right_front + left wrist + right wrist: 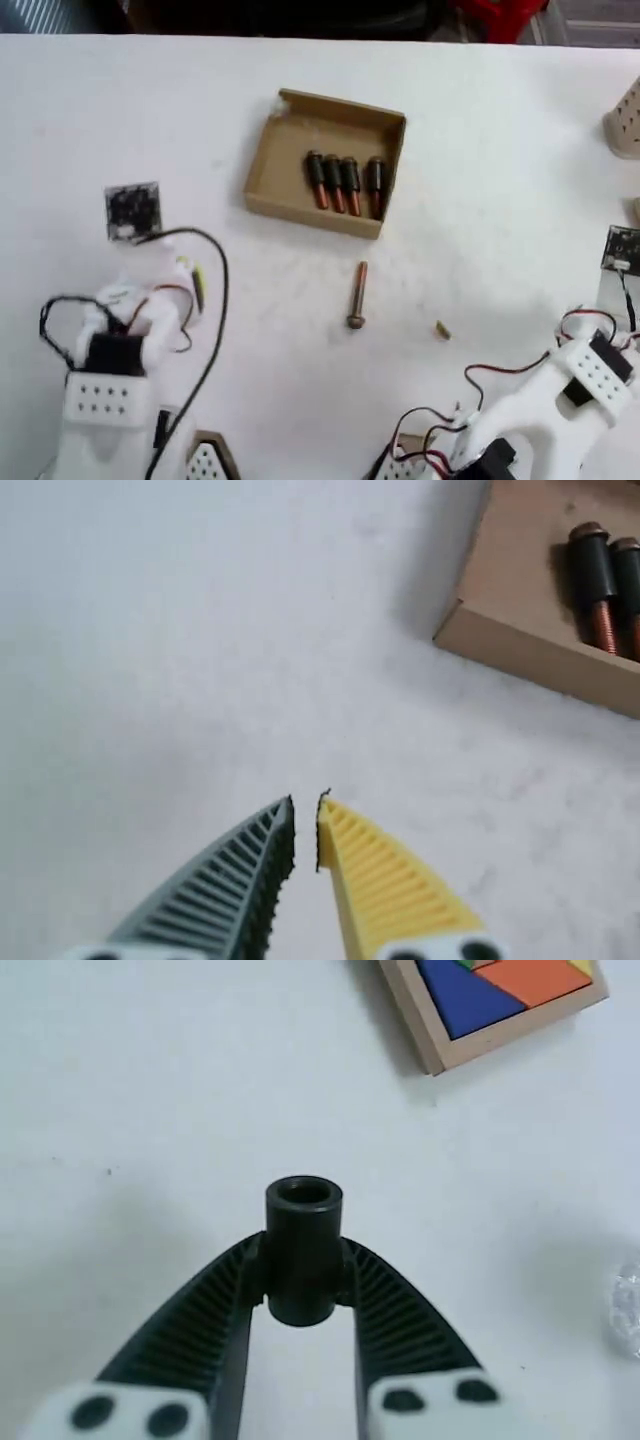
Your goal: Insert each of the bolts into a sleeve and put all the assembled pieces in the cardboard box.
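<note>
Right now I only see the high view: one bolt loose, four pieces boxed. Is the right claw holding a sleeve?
Observer: Yes. The right claw is shut on a black sleeve, with the bore facing the wrist camera.
Operator: Is the left claw carrying anything?
Observer: No. The left claw is shut and empty, over bare table.
Operator: Anything near the right claw?
Observer: A wooden puzzle tray lies on the table beyond it.
</note>
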Tool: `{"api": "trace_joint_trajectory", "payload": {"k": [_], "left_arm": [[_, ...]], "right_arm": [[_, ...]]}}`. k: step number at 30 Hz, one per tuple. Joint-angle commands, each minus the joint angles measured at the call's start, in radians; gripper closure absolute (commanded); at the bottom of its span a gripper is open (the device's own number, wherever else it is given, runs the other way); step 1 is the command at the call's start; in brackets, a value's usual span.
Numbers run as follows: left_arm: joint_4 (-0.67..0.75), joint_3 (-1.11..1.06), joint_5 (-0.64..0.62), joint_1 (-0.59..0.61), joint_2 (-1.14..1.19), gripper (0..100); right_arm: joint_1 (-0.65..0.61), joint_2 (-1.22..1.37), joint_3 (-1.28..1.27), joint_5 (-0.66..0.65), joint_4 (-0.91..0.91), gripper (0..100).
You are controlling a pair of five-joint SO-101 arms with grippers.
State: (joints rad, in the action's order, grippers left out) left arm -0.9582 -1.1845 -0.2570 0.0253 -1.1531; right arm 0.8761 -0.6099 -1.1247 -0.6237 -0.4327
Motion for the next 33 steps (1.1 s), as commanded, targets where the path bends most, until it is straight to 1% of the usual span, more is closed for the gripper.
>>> {"api": "trace_joint_trajectory", "payload": {"k": [1,5,7,11,17,20,22,25,30,31,33], "left_arm": [[0.026,0.172,-0.054,-0.154,0.174,93],[0.031,0.229,-0.054,-0.334,0.243,92],[0.046,0.265,-0.057,-0.415,0.291,92],[0.103,0.356,-0.133,-0.512,0.469,92],[0.109,0.525,-0.133,-0.653,0.76,92],[0.118,0.601,-0.133,-0.694,0.875,92],[0.16,0.635,-0.133,-0.711,0.944,92],[0.226,0.674,-0.133,-0.73,1.041,92],[0.267,0.747,-0.133,-0.736,1.196,92],[0.269,0.773,-0.133,-0.733,1.228,91],[0.262,0.824,-0.135,-0.719,1.294,84]], "right_arm": [[0.027,-0.035,-0.044,-0.063,0.122,98.1],[0.028,-0.035,-0.121,-0.094,0.226,98.1],[0.03,-0.035,-0.144,-0.107,0.251,98.1],[0.053,-0.035,-0.153,-0.118,0.257,98.1],[0.093,-0.035,-0.155,-0.118,0.257,98.1],[0.094,-0.035,-0.157,-0.118,0.257,98.1],[0.094,-0.035,-0.158,-0.118,0.255,98.1],[0.087,-0.035,-0.176,-0.118,0.257,98.1],[0.056,-0.035,-0.216,-0.12,0.26,98.1],[0.05,-0.035,-0.224,-0.12,0.274,98.1],[0.045,-0.035,-0.244,-0.12,0.318,98.1]]}}
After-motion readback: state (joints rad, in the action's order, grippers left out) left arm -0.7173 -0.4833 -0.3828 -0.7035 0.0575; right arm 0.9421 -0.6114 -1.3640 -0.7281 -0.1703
